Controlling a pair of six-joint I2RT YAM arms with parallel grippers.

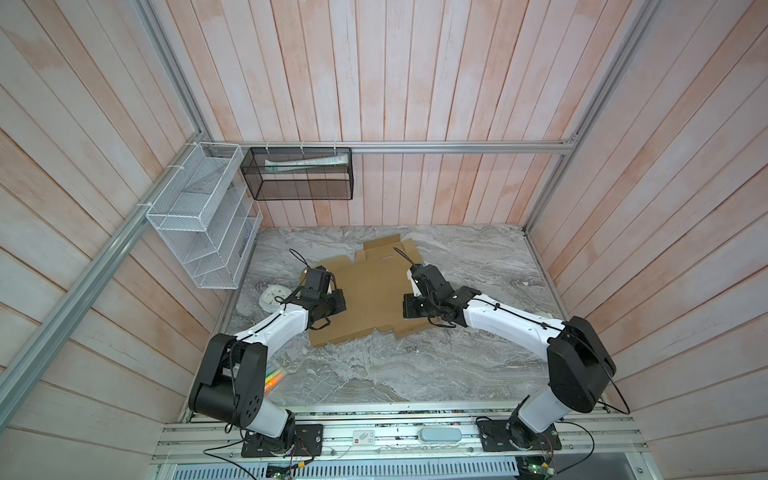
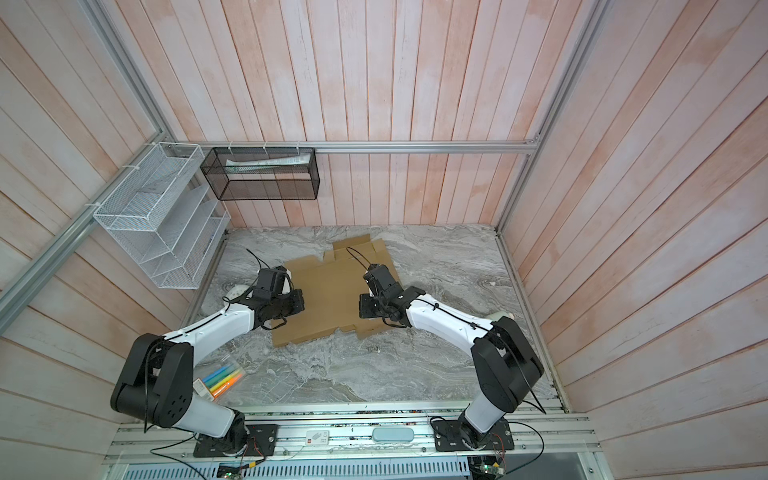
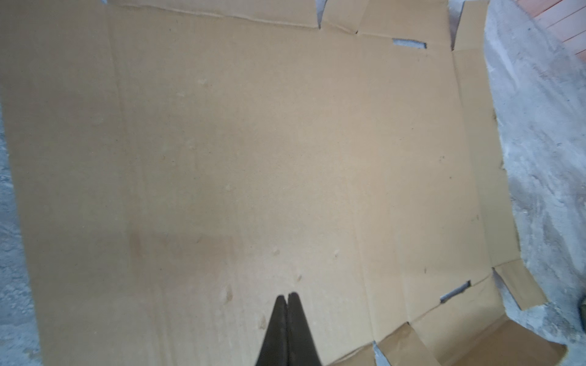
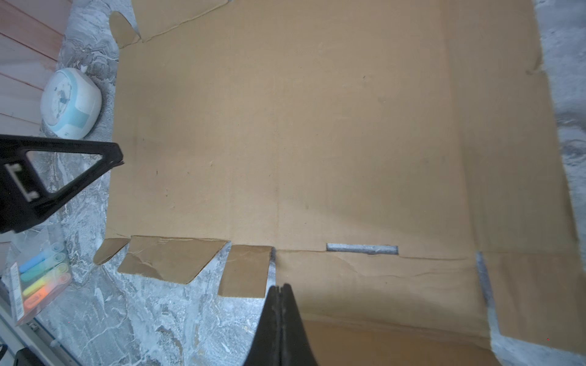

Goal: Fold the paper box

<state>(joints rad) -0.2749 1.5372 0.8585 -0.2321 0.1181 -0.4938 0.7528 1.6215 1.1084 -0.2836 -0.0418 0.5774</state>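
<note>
The paper box (image 1: 374, 299) (image 2: 328, 297) is a flat brown die-cut cardboard sheet with flaps and slots, lying unfolded on the marble table in both top views. My left gripper (image 1: 343, 301) (image 2: 302, 306) hangs over the sheet's left part. In the left wrist view its fingertips (image 3: 287, 296) are pressed together with nothing between them, above the sheet (image 3: 253, 152). My right gripper (image 1: 405, 307) (image 2: 360, 308) is over the sheet's right part. It is shut and empty (image 4: 279, 286), well above the sheet (image 4: 285, 142).
A round white and pale-blue clock (image 1: 272, 296) (image 4: 71, 103) sits left of the sheet. A pack of highlighters (image 2: 220, 378) (image 4: 41, 279) lies by the left arm's base. A white wire rack (image 1: 199, 216) and a black mesh basket (image 1: 299, 174) hang on the walls.
</note>
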